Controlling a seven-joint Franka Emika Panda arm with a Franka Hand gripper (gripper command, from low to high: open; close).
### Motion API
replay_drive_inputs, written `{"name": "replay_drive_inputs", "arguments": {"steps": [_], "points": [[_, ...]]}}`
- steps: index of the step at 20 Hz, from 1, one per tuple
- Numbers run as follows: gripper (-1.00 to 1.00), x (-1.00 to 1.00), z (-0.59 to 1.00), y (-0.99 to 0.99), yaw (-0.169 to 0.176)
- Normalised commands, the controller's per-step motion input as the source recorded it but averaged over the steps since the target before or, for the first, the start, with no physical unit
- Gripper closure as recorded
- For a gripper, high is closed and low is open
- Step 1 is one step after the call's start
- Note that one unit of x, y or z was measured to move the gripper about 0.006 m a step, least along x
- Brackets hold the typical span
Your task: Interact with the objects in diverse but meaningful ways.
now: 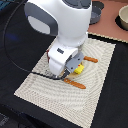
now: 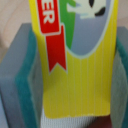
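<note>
Over beige mat [image 1: 95, 85] | arm bent low | gripper [image 2: 75, 70] clasping yellow packet [image 2: 82, 75]

The big white robot arm [image 1: 60, 22] bends down low from the top of the exterior view. Its wrist points down at the mat. The gripper [image 1: 70, 74] sits at the bottom of the arm, very close to the mat. In the wrist view, the two grey fingers [image 2: 20, 75] with green pads stand on both sides of the yellow packet [image 2: 80, 70]. The fingers press against the packet and hold it between them.
</note>
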Motion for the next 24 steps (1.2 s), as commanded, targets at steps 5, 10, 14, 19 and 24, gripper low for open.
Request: {"name": "replay_drive_inputs", "arguments": {"steps": [5, 10, 14, 19, 24], "points": [[1.00, -0.30, -0.08, 0.11, 0.008], [1.00, -0.45, -0.02, -0.04, -0.020], [1.00, -0.38, -0.03, -0.15, -0.029], [1.00, -0.50, -0.08, -0.08, -0.016], [1.00, -0.65, -0.18, -0.03, -0.012]]}}
